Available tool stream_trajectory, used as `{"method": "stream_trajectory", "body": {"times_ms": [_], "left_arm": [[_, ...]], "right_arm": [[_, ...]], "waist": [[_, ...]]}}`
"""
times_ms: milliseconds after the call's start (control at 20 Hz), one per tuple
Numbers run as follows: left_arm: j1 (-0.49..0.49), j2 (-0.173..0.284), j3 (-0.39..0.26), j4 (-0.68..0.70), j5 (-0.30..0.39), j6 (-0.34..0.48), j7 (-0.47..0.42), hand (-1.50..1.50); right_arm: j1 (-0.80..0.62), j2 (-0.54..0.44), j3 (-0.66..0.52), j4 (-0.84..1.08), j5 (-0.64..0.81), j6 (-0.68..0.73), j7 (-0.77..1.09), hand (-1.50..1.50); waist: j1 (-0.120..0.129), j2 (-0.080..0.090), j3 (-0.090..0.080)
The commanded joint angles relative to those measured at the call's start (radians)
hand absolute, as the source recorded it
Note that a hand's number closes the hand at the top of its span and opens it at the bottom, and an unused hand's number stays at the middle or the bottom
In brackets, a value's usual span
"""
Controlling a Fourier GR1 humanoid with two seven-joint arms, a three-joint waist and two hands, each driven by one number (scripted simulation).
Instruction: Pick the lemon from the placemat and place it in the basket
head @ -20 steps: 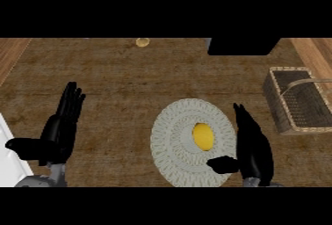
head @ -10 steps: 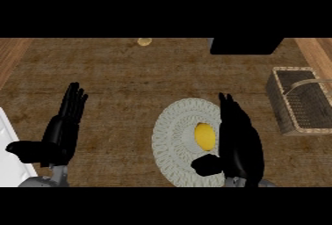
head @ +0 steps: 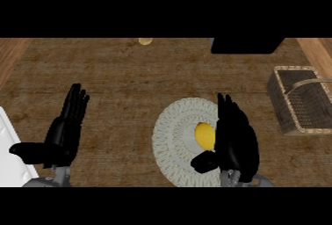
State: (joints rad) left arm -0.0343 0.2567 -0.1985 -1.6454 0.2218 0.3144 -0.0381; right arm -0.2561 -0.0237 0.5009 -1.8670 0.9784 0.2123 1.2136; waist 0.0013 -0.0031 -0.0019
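— Head view: how far along is it?

— Early, I judge. The lemon (head: 204, 135) lies on the round woven placemat (head: 174, 140), not yet lifted. The right hand (head: 235, 139) sits just beside it on its right, fingers straight and together, thumb tucked low, curled round nothing.

— And what remains?

— Grasping, lifting, then carrying it to the wicker basket (head: 303, 101), well apart at the right.

— The lemon itself?

— Smooth, bright yellow, oval, partly hidden by the hand.

— The left hand (head: 63, 130)?

— Resting open at left, fingers up.
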Motion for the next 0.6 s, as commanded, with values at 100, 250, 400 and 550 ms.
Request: {"method": "stream_trajectory", "body": {"times_ms": [100,250,400,550], "left_arm": [[0.011,-0.007,0.003,-0.012,-0.031,0.006,-0.005,0.00],[0.010,-0.014,0.005,-0.017,-0.019,-0.011,0.011,0.00],[0.026,-0.013,0.006,-0.033,-0.018,-0.023,0.013,0.00],[-0.006,0.030,0.074,0.000,0.030,-0.077,0.011,0.00]], "right_arm": [[0.004,0.023,0.088,-0.042,0.022,0.054,0.247,-1.50],[-0.004,0.023,0.110,0.046,0.019,-0.032,0.217,-1.50],[-0.024,0.023,0.053,0.104,0.040,-0.024,0.165,-1.50],[0.028,0.023,0.091,0.140,0.091,-0.099,0.150,-1.50]], "waist": [[0.000,0.000,0.001],[0.004,0.002,0.001],[0.005,0.002,0.002],[0.003,0.002,0.001]]}}
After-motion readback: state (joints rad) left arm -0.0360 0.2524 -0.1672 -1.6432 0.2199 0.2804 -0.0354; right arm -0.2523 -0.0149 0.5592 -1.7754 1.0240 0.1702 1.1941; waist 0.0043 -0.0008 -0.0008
